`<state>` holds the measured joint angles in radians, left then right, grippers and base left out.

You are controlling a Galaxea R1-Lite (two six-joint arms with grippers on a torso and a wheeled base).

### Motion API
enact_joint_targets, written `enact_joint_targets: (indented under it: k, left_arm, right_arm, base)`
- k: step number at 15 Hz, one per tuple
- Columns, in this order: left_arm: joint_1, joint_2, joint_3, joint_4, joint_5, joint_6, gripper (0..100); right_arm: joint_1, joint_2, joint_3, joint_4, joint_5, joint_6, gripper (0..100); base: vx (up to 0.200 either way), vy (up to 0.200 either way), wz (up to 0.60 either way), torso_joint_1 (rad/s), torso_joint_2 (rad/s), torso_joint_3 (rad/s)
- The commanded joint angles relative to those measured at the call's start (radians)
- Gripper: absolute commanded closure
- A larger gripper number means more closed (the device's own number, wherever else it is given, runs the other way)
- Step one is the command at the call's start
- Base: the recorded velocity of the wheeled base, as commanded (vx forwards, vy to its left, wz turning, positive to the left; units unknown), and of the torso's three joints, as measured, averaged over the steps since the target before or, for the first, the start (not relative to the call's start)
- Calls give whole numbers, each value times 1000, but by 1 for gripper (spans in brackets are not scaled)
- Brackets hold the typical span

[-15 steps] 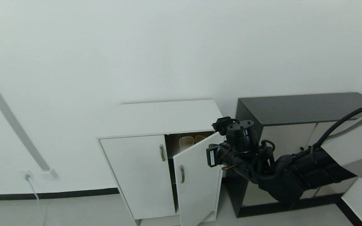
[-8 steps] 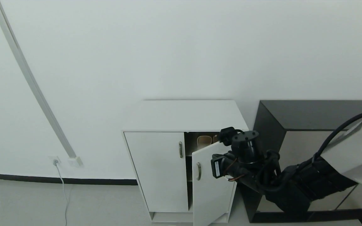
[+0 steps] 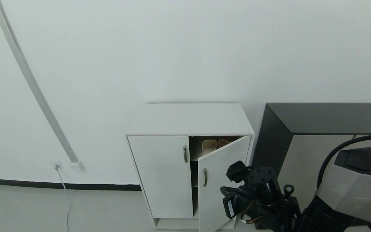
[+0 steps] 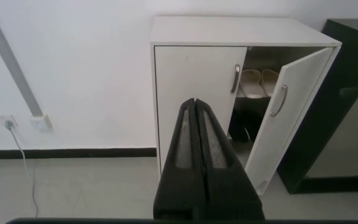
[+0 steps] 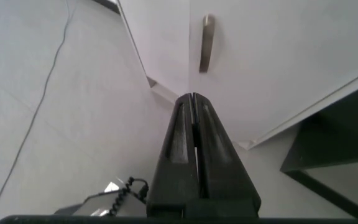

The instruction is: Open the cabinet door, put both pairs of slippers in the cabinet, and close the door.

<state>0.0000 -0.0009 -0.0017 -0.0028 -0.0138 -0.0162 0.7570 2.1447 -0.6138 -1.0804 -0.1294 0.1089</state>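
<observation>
The white cabinet [image 3: 188,119] stands against the wall; its left door [image 3: 161,174] is closed and its right door [image 3: 219,183] hangs partly open. A pair of beige slippers [image 3: 209,145] lies on the upper shelf inside, and the left wrist view shows this pair of beige slippers [image 4: 258,81] above a dark shape on the lower shelf. My right arm [image 3: 258,196] is low in front of the open door. My right gripper [image 5: 193,96] is shut and empty, close to the door face below its handle [image 5: 207,42]. Farther back, facing the cabinet, my left gripper [image 4: 194,102] is shut and empty.
A black cabinet [image 3: 327,117] stands right beside the white one. A wall socket [image 3: 56,166] with a hanging cable and a slanted conduit [image 3: 27,77] are on the wall to the left. Bare floor lies left of the cabinet.
The head camera shifted a second ago. Since then my right arm has dropped from the open door's top edge to low in front of the door. The door stays partly open.
</observation>
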Motion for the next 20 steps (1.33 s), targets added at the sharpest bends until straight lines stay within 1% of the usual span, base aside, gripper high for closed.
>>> enact_joint_targets:
  k: [1,4,8,12,15,20]
  left_arm:
    - [0,1,0,0,0,-1,100]
    - [0,1,0,0,0,-1,100]
    - [0,1,0,0,0,-1,100]
    - [0,1,0,0,0,-1,100]
    - [0,1,0,0,0,-1,100]
    - [0,1,2,0,0,-1,100]
  right_arm:
    - [8,46,26,-24,-1,3,100]
    - [12,95,34,-85,-1,3,100]
    - [4,123,26,-104,-1,5,100]
    - [-18,161,-46,-99,-1,5,100]
    - [-30,205,-126,-70,-3,5,100]
    - [-44,235,-256,62,-3,5,100]
  base:
    - [200,0,0,-17,-7,2]
    - [200,0,0,14,2,7]
    - [0,0,0,0,0,0]
    - [0,0,0,0,0,0]
    - [0,0,0,0,0,0]
    - [0,0,0,0,0,0]
